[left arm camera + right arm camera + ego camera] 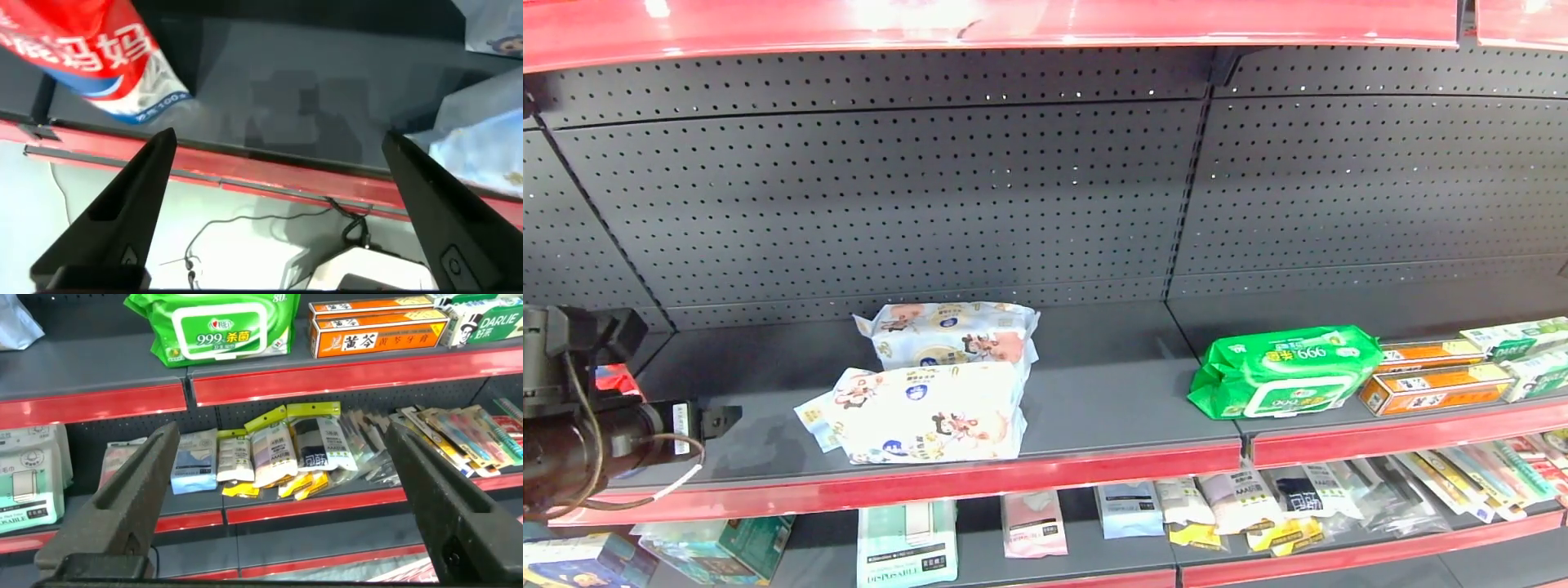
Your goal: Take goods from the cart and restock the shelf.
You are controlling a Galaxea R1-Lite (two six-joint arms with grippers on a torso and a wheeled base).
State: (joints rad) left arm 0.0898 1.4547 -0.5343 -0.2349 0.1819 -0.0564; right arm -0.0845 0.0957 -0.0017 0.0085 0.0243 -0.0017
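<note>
Grey shelf offers room right of the cartoon-printed packs: restock there, since left tool and right tool gape empty.

The dark grey perforated metal back panel and grey shelf board look matt; the red edge strip is glossy. The white cartoon-printed packs and green wipes pack are shiny plastic film.
</note>
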